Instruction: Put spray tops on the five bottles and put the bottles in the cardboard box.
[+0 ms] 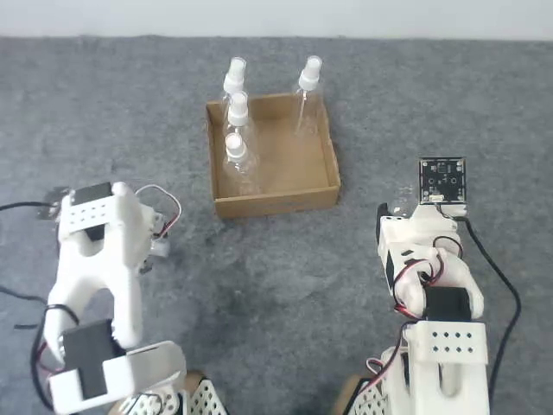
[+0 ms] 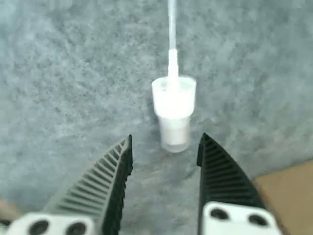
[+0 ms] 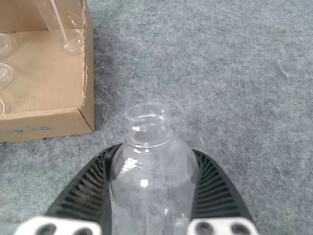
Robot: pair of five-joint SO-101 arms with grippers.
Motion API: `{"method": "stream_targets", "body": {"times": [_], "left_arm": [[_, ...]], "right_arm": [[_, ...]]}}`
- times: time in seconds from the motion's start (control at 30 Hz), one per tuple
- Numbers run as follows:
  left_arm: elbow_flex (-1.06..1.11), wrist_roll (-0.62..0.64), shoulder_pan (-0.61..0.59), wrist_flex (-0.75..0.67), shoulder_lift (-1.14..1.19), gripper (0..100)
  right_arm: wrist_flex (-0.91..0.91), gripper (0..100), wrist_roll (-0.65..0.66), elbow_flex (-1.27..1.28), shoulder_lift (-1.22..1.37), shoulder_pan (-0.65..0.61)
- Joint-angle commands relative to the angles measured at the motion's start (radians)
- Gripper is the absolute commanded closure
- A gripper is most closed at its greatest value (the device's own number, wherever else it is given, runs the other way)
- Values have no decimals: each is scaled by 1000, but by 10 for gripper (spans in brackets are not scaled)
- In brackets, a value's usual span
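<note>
A white spray top [image 2: 173,110] lies on the grey carpet with its thin dip tube pointing away from my left gripper [image 2: 164,152]. That gripper is open, a finger on each side just short of the cap. My right gripper [image 3: 152,159] is shut on a clear bottle [image 3: 149,147] that is held tilted with a bare, open neck. The same bottle [image 1: 401,201] is to the right of the cardboard box [image 1: 276,201]. Several capped bottles [image 1: 236,151] stand in the box.
The box's near wall [image 3: 49,126] stands a short way from the held bottle, with a capped bottle [image 3: 68,24] behind it. Grey carpet lies open between the two arms. A tan patch [image 2: 288,188] shows beside the left gripper's finger.
</note>
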Motion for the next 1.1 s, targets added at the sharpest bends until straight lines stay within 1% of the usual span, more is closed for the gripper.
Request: {"method": "stream_targets", "body": {"times": [0.0,0.1,0.27,0.33,0.37,0.5,0.67,0.77,0.83,0.97,1.07], "left_arm": [[-140,-160,0,121,-68,795],[-193,-235,0,189,-68,795],[-234,-319,0,195,-68,796],[-242,-405,0,199,-68,797],[-245,-473,0,199,-68,797],[-291,-812,-8,198,-61,798],[-346,-1183,-84,195,-58,798],[-354,-1410,-103,190,-57,798],[-348,-1545,-103,199,-57,798],[-343,-1754,-103,192,-55,798],[-343,-1958,-103,192,-55,798]], "right_arm": [[-24,946,0,-14,-21,12],[-25,946,0,-14,-19,8],[-25,946,0,-14,-19,10],[-25,946,0,-14,-19,12],[-25,946,0,-14,-19,12],[-25,946,0,-14,-19,12],[-25,946,0,-14,-19,12],[-25,946,3,-14,-19,12],[-25,946,29,-14,-19,12],[-25,946,38,-14,-19,12],[-25,946,40,-14,-19,12]]}}
